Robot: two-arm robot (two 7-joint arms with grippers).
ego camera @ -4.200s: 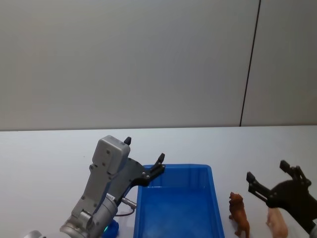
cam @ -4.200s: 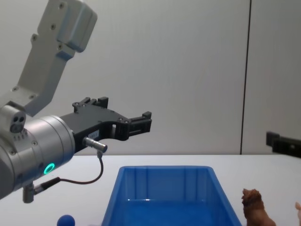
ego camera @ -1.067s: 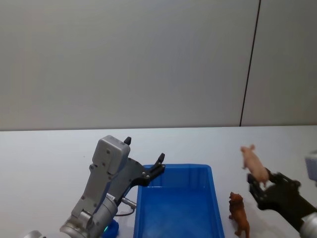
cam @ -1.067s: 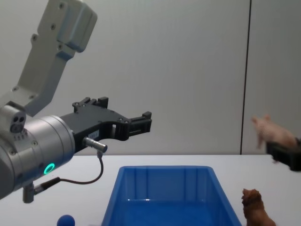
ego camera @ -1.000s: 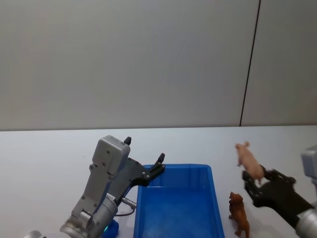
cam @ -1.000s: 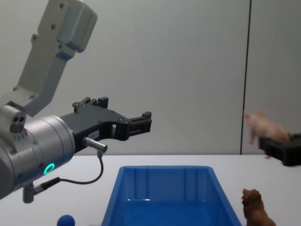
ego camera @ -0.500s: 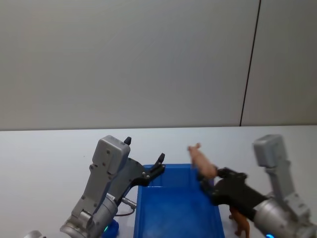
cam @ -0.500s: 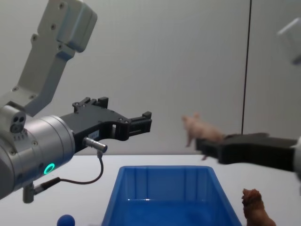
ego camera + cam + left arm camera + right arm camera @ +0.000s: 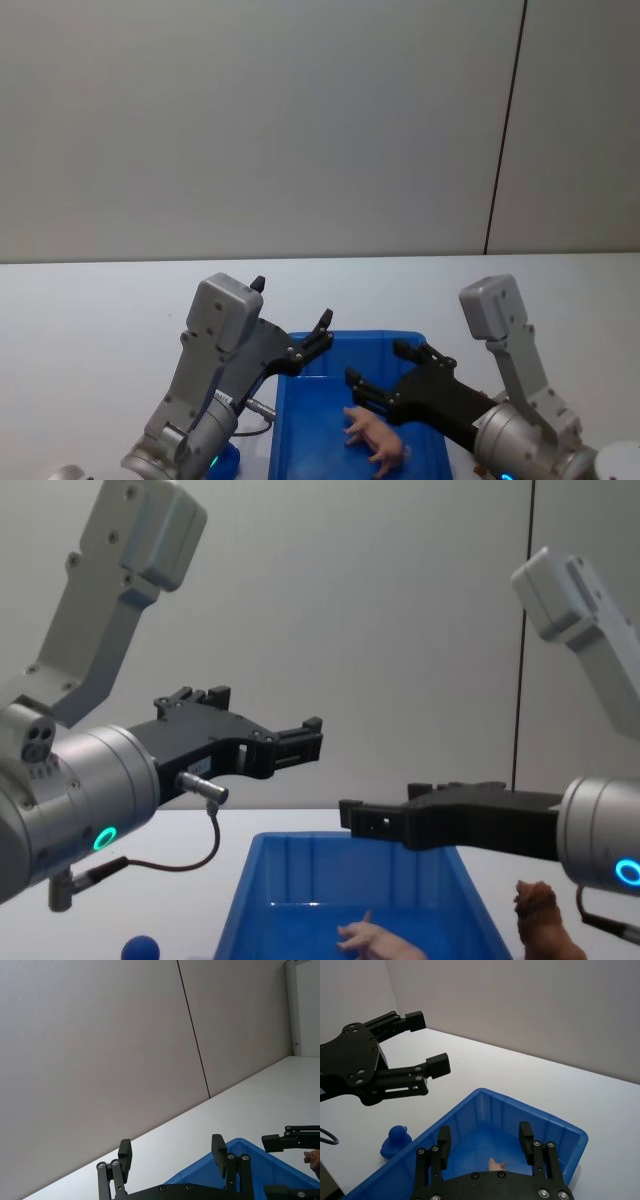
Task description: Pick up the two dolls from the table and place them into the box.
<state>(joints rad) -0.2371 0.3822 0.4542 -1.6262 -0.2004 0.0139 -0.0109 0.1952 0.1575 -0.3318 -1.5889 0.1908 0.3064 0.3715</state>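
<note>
R gripper (image 9: 376,362) fingers apart over box (image 9: 305,430), pink doll (image 9: 375,437) inside; L gripper (image 9: 291,301) also apart.

- A plain grey wall (image 9: 250,130) spans the far side.
- A thin dark vertical seam (image 9: 505,125) divides it on the right.
- Light falls soft and even.

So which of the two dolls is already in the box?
The pale pink doll, inside the blue box under the right claw; the reddish-brown doll stands on the table outside.
</note>
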